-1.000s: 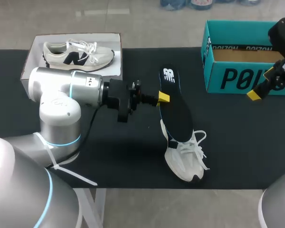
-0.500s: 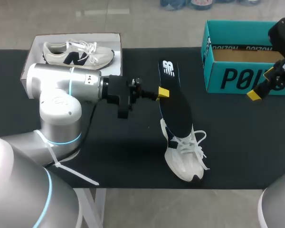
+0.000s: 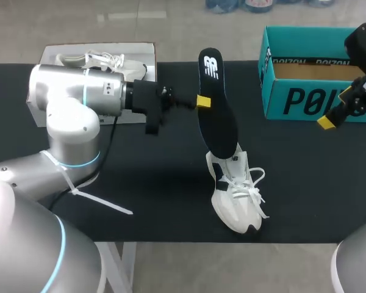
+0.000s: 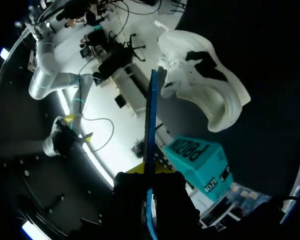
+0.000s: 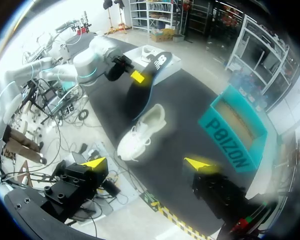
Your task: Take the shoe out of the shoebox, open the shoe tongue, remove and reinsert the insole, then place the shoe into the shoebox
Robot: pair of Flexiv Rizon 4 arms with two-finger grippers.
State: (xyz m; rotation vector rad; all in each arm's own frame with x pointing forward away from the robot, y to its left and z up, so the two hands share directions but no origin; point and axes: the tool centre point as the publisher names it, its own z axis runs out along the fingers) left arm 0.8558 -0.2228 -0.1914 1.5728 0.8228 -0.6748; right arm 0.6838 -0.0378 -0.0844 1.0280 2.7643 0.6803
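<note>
- Moving the insole (image 3: 218, 119) up away from the white shoe (image 3: 235, 198) looks like the step in hand.
- The left gripper (image 3: 201, 102) is pinched shut on the side edge of the insole, up near its top half.
- The insole stands almost straight up. Its low end is out of the shoe and its top end is in the air.
- The shoe sits on the black table (image 3: 305, 183), and nothing holds it down.
- I think the move away from the shoe should be slow. A fast or sideways move could knock the shoe.
- The grip is on a thin edge, so the soft insole may bend or slip.
- The right gripper (image 5: 145, 163) is wide open and holds nothing. It hangs just in front of the teal shoebox (image 3: 311, 76), well apart from the shoe.
- The teal shoebox has no lid on. Only its brown floor shows, so it looks empty.
- A white box (image 3: 97, 46) at the far left holds a second shoe (image 3: 104, 59). The left arm hides part of it.
</note>
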